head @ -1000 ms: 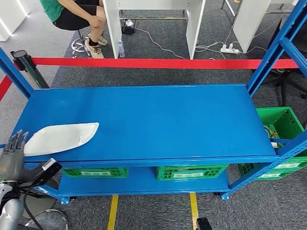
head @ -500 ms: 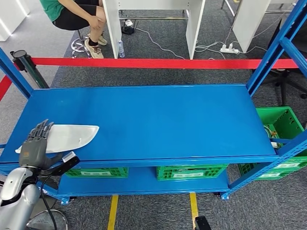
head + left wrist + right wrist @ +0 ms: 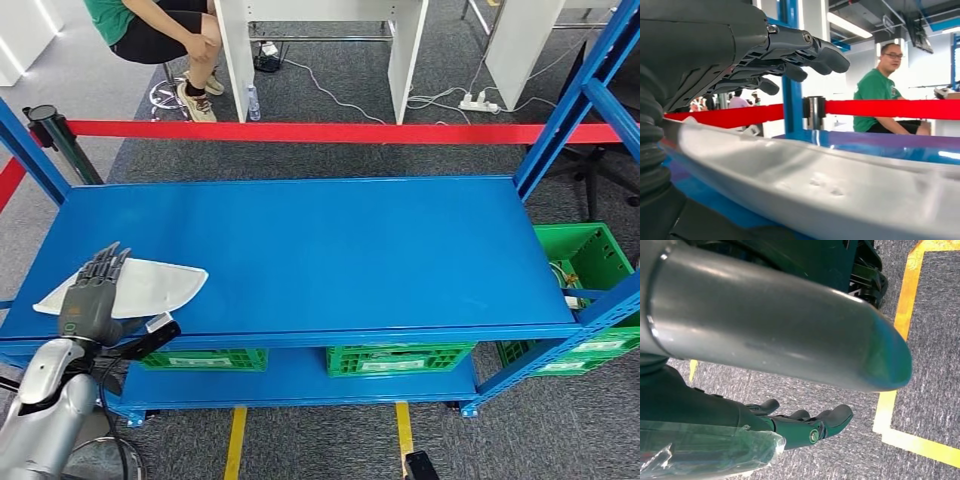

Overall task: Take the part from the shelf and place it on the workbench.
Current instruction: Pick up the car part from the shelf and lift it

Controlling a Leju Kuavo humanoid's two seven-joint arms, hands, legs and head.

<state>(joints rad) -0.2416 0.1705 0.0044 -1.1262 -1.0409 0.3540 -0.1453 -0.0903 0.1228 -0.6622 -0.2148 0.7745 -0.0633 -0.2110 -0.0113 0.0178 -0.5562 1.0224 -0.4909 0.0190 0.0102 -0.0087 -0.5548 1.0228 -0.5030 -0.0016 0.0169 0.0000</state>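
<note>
We see our left robot hand (image 3: 94, 295) over the near end of the white part (image 3: 155, 287), fingers spread, on the blue shelf (image 3: 340, 250). Green bins (image 3: 400, 358) sit below.

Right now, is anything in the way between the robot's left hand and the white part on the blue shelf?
Nothing visible is. The left hand is over the near end of the white part on the blue shelf, with its fingers spread just above it. They do not touch it yet.
</note>
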